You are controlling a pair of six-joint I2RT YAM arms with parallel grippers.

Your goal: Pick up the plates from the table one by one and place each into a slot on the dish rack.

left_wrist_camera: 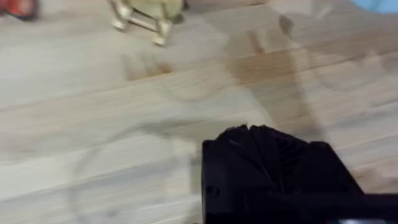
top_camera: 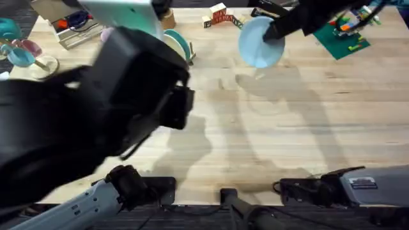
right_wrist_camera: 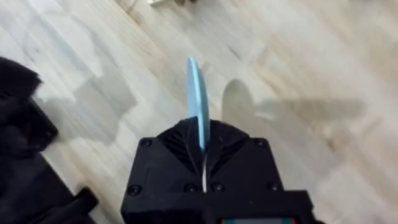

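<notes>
From overhead, the right pincer [top_camera: 276, 32] is pinching the light blue plate [top_camera: 259, 42] above the counter [top_camera: 287, 128], with the dish rack [top_camera: 182, 48] lying to its left. In the left wrist view, I cannot tell the left pincer's state. In the right wrist view, the plate is standing edge-on between the fingers [right_wrist_camera: 180, 140].

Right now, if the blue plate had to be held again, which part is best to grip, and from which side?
Grip the blue plate by its thin rim, as the right tool does now: fingers on both flat faces, approaching edge-on.
</notes>
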